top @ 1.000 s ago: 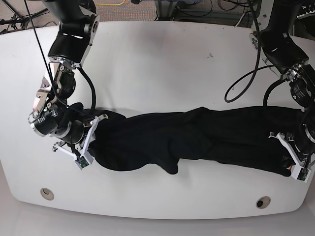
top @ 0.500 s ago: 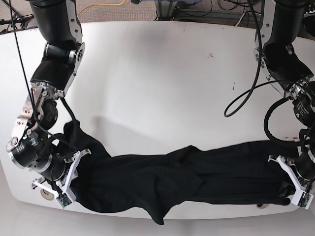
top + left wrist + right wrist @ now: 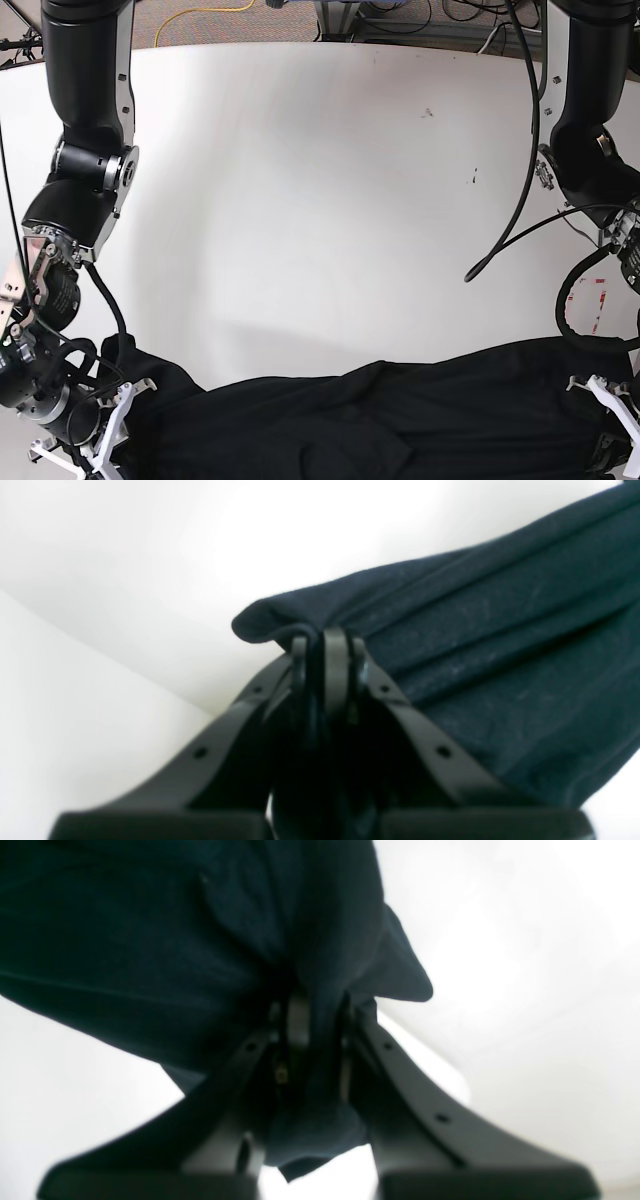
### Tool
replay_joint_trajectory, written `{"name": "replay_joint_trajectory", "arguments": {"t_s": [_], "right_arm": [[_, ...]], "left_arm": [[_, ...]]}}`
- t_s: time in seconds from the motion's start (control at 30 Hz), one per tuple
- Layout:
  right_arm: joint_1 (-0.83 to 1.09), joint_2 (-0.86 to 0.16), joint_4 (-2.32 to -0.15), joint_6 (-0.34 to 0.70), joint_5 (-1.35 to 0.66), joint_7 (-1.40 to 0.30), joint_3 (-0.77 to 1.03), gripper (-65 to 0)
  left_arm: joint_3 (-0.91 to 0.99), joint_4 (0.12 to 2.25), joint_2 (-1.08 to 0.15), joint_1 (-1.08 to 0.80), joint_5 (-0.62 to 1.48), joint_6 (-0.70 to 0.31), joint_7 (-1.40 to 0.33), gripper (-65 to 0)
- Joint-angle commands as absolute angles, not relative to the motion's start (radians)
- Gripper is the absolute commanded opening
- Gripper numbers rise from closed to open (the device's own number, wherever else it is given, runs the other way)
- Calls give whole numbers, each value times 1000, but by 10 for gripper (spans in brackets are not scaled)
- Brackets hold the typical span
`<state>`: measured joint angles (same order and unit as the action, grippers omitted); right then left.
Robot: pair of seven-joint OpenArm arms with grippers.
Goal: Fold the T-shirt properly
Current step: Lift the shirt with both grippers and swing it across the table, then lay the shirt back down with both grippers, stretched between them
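Observation:
The black T-shirt (image 3: 380, 425) hangs stretched into a long, bunched band between my two grippers, along the bottom edge of the base view, partly cut off by the frame. My left gripper (image 3: 325, 640) is shut on a folded edge of the T-shirt (image 3: 475, 645), and the cloth runs off to the upper right in the left wrist view. My right gripper (image 3: 315, 1012) is shut on a thick gather of the T-shirt (image 3: 175, 940), with a loose end hanging between its fingers. In the base view both sets of fingertips are hidden by cloth or the frame edge.
The white table (image 3: 320, 200) fills the base view behind the shirt. The right arm (image 3: 80, 200) stands along the left side and the left arm (image 3: 585, 150) along the right, with a black cable (image 3: 520, 220) looping beside it. Floor cables lie beyond the far edge.
Both arms have pulled the stretched T-shirt from the table's middle toward the near edge. It now sits at the very bottom of the base view. Both grips stayed shut.

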<state>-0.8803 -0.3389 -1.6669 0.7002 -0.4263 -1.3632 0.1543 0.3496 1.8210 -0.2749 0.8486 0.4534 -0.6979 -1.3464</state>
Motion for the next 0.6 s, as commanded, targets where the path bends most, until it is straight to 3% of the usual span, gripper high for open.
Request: {"name": "replay_joint_trajectory", "arguments": {"t_s": [0.0,0.33,0.57], "right_arm": [[-937,-362,-1672,698,-383,-1371,155,-633],[-937,-362,-1721,698,-376,-1389,165,-630],[-1102,-416,-1678,698,-363,-1389,109,-633]], "left_arm": [[365,1830,-295,904,401,-698,-1345,-645],[377,1834,-294,940,382,-698,-1339,-646],[368,1777,-289,1067,393,-697,-1345,-644]]}}
